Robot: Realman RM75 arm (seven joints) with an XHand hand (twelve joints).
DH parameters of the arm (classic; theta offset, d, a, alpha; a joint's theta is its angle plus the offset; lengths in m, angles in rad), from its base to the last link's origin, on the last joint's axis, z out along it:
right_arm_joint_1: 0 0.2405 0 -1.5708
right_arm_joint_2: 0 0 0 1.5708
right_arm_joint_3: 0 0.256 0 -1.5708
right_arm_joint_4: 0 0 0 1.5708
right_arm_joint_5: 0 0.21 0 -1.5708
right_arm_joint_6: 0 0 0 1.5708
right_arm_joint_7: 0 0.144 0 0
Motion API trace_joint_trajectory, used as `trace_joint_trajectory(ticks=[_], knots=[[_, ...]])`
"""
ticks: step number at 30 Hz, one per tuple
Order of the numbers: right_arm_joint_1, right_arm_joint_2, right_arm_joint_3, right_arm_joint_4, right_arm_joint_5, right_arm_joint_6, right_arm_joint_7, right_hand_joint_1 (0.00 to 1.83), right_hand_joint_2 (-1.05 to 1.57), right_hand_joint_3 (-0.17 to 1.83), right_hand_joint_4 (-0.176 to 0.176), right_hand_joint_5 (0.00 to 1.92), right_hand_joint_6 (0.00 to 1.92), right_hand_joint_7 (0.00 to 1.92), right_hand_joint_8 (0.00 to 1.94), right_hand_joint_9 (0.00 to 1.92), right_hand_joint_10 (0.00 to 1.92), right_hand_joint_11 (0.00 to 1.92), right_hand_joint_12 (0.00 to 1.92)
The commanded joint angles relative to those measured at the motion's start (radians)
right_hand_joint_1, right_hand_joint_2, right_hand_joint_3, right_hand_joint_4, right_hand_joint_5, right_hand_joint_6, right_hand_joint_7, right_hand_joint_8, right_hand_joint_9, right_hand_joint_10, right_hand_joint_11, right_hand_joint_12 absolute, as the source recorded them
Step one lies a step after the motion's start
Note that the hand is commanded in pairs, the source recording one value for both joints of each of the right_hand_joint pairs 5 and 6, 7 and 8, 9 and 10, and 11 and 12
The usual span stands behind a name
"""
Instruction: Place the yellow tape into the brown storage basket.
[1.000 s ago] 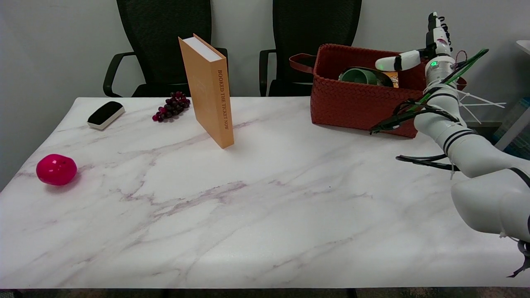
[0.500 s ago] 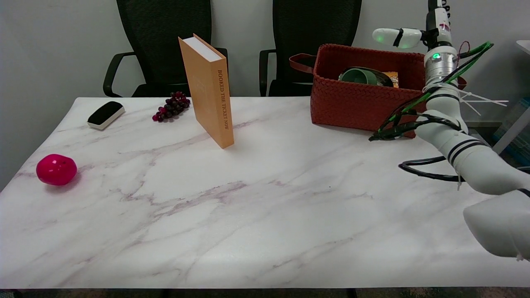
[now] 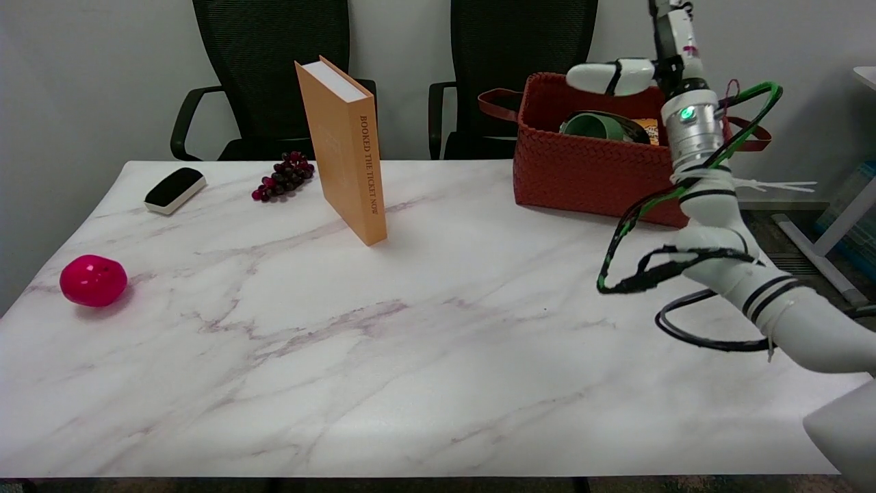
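Overhead, the right hand [image 3: 647, 51] hangs above the brown storage basket [image 3: 588, 168], fingers spread, empty.

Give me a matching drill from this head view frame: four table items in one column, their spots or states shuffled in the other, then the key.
Things:
1. book
2. grapes
3. pink ball
4. green bowl

Places or states:
A. inside the brown basket
B. near the table's left edge, alone
C. standing upright on its end, spine toward the camera
D. lying just left of the book, toward the table's far edge

Pairs: 1-C, 2-D, 3-B, 4-A
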Motion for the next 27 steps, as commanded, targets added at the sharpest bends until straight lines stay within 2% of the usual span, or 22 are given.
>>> trace_joint_trajectory(ticks=[1, 10, 21, 27], knots=[[-0.311, -0.063, -0.046, 0.379, -0.148, 0.081, 0.024, 0.9, -0.08, 0.19, 0.0, 0.0, 0.0, 0.0, 0.0, 0.0, 0.0, 0.0, 0.0], [-0.358, -0.13, -0.105, 0.501, -0.261, 0.077, -0.033, 0.9, -0.07, 0.2, 0.0, 0.0, 0.0, 0.0, 0.0, 0.0, 0.0, 0.0, 0.0], [-0.417, -0.273, -0.142, 0.527, -0.265, 0.078, -0.201, 0.9, -0.03, 0.19, 0.0, 0.0, 0.0, 0.0, 0.0, 0.0, 0.0, 0.0, 0.0], [-0.403, -0.292, -0.144, 0.526, -0.265, 0.075, -0.229, 0.9, -0.03, 0.23, 0.0, 0.0, 0.0, 0.0, 0.0, 0.0, 0.0, 0.0, 0.0]])
